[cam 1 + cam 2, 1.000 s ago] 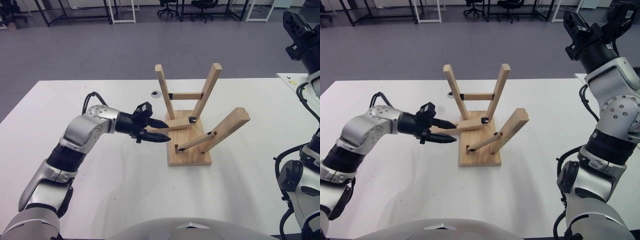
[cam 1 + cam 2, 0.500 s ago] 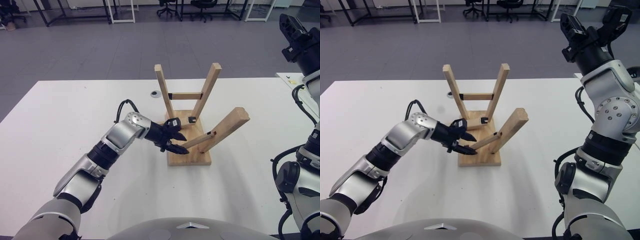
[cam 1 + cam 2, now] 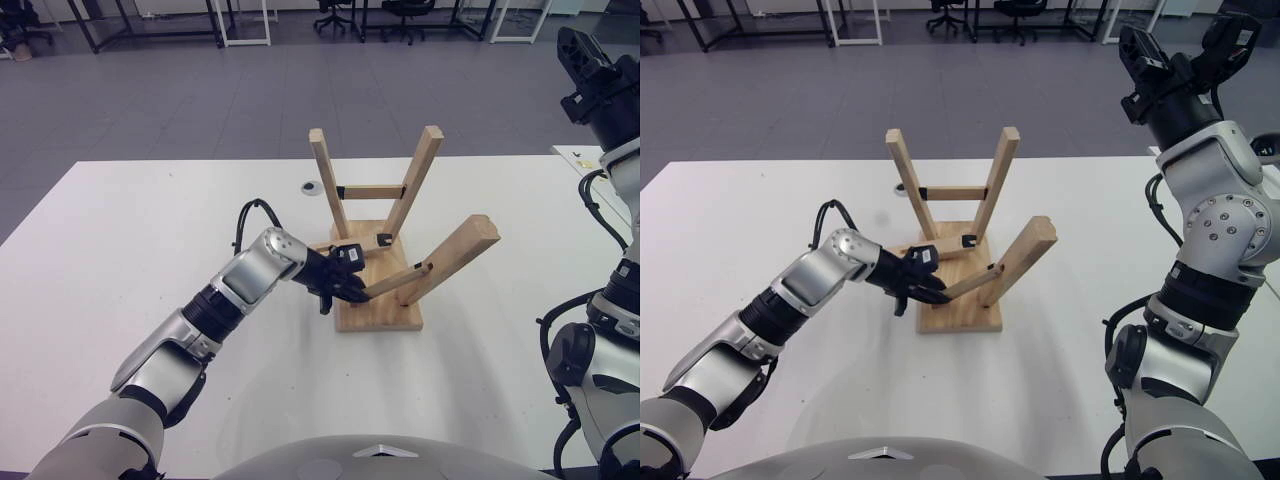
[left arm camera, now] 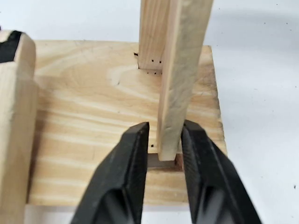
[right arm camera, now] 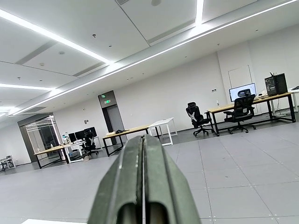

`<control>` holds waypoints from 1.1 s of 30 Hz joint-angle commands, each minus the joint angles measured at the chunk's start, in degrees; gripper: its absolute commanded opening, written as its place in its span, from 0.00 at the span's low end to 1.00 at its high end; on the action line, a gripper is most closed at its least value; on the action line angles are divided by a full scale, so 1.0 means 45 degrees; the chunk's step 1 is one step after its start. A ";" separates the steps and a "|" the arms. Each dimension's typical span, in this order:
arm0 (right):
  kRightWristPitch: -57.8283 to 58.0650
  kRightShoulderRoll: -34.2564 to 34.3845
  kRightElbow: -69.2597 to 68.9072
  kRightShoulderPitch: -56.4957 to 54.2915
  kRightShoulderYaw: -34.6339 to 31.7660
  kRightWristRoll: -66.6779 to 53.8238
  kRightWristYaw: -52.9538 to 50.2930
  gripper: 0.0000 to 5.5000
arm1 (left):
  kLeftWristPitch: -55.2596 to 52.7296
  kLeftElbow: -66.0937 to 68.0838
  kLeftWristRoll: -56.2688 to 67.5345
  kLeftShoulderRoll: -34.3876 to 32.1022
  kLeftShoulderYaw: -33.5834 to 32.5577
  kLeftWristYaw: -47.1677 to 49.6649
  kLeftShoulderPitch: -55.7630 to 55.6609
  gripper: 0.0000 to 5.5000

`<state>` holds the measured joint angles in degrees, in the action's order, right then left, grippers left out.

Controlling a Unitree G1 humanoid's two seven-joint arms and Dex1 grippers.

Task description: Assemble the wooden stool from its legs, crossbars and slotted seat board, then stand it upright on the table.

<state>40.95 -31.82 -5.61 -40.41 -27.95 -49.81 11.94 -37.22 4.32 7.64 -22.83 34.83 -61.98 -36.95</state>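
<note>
seat board (image 3: 385, 318) lying flat on the table (image 3: 200, 200), underside up. two far legs (image 3: 415, 185) stand in it, joined by a rung (image 3: 372, 191). a third leg (image 3: 450, 262) leans outward, and a thin bar (image 4: 177, 70) runs from it down to a slot (image 4: 163, 161) near the board's edge. a loose piece (image 4: 16, 116) lies on the board beside them.

left gripper (image 4: 166, 125): jaws straddle the bar's lower end just above the slot, one finger (image 4: 201, 158) against the wood, a slim gap at the other, not clamped. right gripper (image 5: 143, 154): raised well clear of the stool, jaws closed on nothing.

likely hazards: closing off-centre may twist the bar out of its slot; a sideways push may topple the leaning leg or slide the unsteadied board; forcing a tilted end may jam it.
</note>
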 commanded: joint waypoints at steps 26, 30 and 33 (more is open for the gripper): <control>0.2489 0.0136 -0.3832 0.0842 0.1347 -0.3315 -0.0794 0.00 | -0.0937 -0.4131 0.0824 -0.5246 -0.1531 -0.4165 -0.1736 0.07; 0.3148 0.0586 -0.5771 0.0802 0.3026 -0.3801 -0.2041 0.00 | 0.0037 -0.2351 0.0210 -0.5055 -0.1915 -0.3832 -0.2878 0.07; 0.2892 0.2885 -0.6630 0.0234 0.4565 -0.3544 -0.5176 0.00 | 0.2379 -0.0210 -0.1322 -0.4732 -0.1996 -0.2586 -0.4097 0.07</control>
<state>54.09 -24.39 -33.79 -37.06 -10.81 -66.02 -4.18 -32.62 -1.77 6.14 -45.00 26.35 -77.20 -51.39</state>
